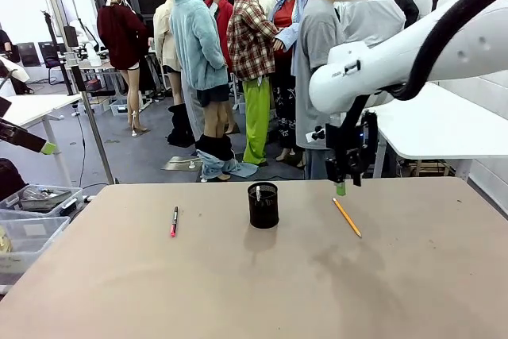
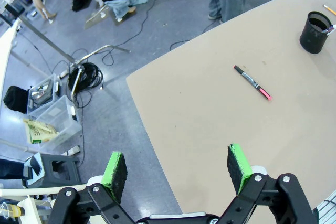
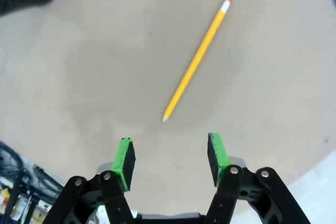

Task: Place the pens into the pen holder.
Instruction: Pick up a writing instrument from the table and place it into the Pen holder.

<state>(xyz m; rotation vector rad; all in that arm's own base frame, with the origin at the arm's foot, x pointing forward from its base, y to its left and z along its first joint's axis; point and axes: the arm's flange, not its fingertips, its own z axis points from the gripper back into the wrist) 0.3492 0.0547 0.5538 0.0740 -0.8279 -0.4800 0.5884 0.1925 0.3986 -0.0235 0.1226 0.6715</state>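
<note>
While the right gripper [image 1: 342, 183] hangs right of centre in the front view, close above the far end of the yellow pencil [image 1: 347, 217], its green fingers are spread and pinch nothing. Its wrist view shows the pencil lying diagonally in the upper middle, with the sharp tip near the gap between the pads. At the picture's centre the black pen holder [image 1: 263, 205] stands upright on the table [image 1: 238, 291], with a pale pen [image 1: 258, 193] inside. Left of it lies the dark pen [image 1: 174, 221] with a pink tip, well apart. At the bottom of its wrist view, the left gripper [image 2: 177, 165] is spread wide and empty, over the table's edge.
</note>
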